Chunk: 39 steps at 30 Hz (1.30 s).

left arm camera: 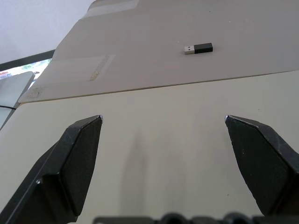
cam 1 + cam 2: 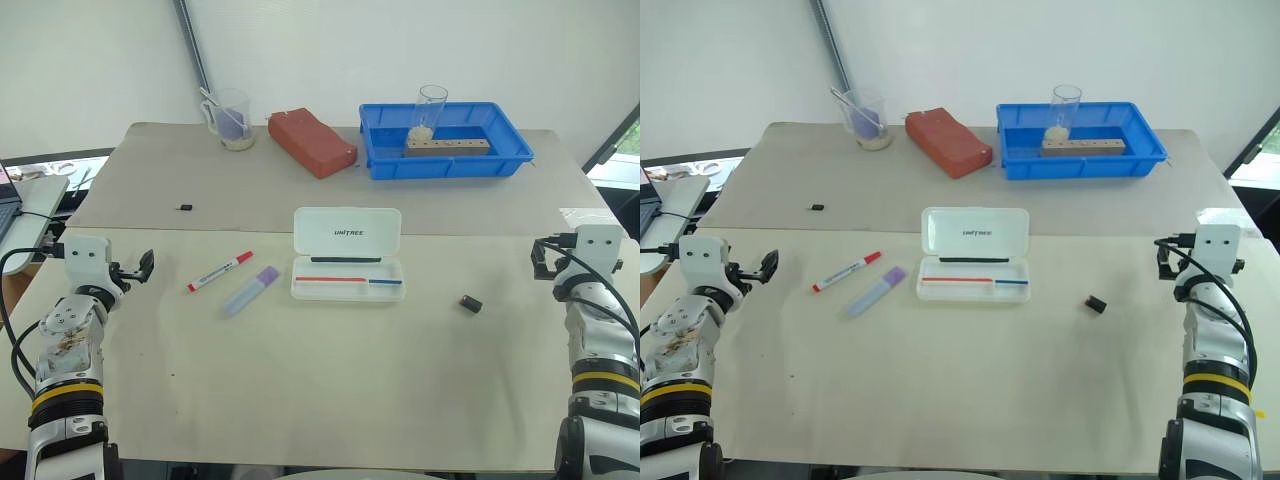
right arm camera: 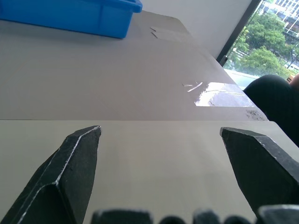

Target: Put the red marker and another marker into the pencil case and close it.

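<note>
red marker handling: light, stiff, round so it can roll. You should pinch the red marker mid-barrel, across its width; my guess, not tested.
lavender marker handling: another marker is fatter and smooth, likely slippery; take it at the middle of the body, not the cap.
pencil case handling: the pencil case is thin plastic, light, will probably slide when you push the lid; press the raised lid at its far edge.
looks: red marker is white-barrelled with a red cap, lying diagonal. Another marker is pale lavender with a darker purple cap. Case is white translucent, lid open and printed UNITREE, thin red and blue sticks already inside.
where: both markers lie side by side near the tabletop middle, just left of the case, apart from it. Case sits mid-tabletop.
left tool: left tool spread wide, empty, near the left edge, well apart from the markers.
right tool: right tool spread wide, empty, near the right edge.
progress: nothing in the case yet from you; first pick not begun.
</note>
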Each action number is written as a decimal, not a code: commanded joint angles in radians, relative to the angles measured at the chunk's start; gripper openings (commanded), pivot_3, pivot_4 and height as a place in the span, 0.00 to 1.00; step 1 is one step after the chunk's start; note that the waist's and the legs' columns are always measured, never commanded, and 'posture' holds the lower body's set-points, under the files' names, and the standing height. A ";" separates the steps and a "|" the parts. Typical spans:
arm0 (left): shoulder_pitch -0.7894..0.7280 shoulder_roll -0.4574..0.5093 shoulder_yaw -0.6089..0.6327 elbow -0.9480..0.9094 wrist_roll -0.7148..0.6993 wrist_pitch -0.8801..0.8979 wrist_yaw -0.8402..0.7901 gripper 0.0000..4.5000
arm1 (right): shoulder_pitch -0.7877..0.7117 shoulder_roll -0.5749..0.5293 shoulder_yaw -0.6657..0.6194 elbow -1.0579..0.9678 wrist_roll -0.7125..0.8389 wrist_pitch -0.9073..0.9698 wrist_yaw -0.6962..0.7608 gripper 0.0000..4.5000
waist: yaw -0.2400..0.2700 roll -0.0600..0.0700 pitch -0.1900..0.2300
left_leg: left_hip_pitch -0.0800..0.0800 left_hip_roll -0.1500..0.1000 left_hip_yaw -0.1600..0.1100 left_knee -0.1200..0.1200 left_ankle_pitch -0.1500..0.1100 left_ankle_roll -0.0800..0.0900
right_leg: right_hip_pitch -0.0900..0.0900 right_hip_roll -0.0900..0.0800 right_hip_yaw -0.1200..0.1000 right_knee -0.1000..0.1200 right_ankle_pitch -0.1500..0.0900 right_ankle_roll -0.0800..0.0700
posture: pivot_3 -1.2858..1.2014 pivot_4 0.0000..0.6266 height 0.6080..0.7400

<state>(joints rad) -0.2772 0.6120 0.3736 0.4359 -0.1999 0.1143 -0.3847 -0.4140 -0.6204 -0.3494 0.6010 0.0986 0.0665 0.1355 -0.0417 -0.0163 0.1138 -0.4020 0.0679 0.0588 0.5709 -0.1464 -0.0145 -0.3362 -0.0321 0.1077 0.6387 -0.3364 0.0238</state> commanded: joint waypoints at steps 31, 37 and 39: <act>-0.067 0.274 -0.277 -0.305 -0.122 0.215 -0.683 0.99 | -0.148 0.020 0.501 -0.942 0.384 0.526 0.777 1.00 | 0.019 -0.002 0.002 | -0.008 0.000 0.003 -0.003 0.000 0.000 | -0.015 -0.009 -0.009 0.002 0.000 -0.003 | 0.52 0.24 1.00; -0.081 0.189 -0.306 -0.411 -0.153 0.222 -0.678 0.99 | -0.109 -0.002 0.483 -0.960 0.361 0.515 0.773 1.00 | 0.028 -0.003 0.002 | -0.008 0.000 0.003 -0.002 0.000 0.001 | -0.015 -0.007 -0.009 0.003 0.000 -0.003 | 0.52 0.24 1.00; -0.088 0.154 -0.355 -0.493 -0.153 0.229 -0.694 0.99 | -0.079 -0.031 0.464 -0.982 0.363 0.521 0.780 1.00 | 0.035 -0.003 0.002 | -0.010 0.001 0.003 0.000 0.000 0.001 | -0.015 -0.008 -0.011 0.002 0.000 -0.002 | 0.52 0.24 1.00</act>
<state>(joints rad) -0.3373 0.7726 0.0415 0.0332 -0.3341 0.3474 -1.0654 -0.5035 -0.6288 0.1589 -0.3317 0.4546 0.6024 0.9116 -0.0067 -0.0190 0.1157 -0.4138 0.0684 0.0621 0.5711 -0.1460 -0.0137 -0.3515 -0.0399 0.0964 0.6409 -0.3359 0.0222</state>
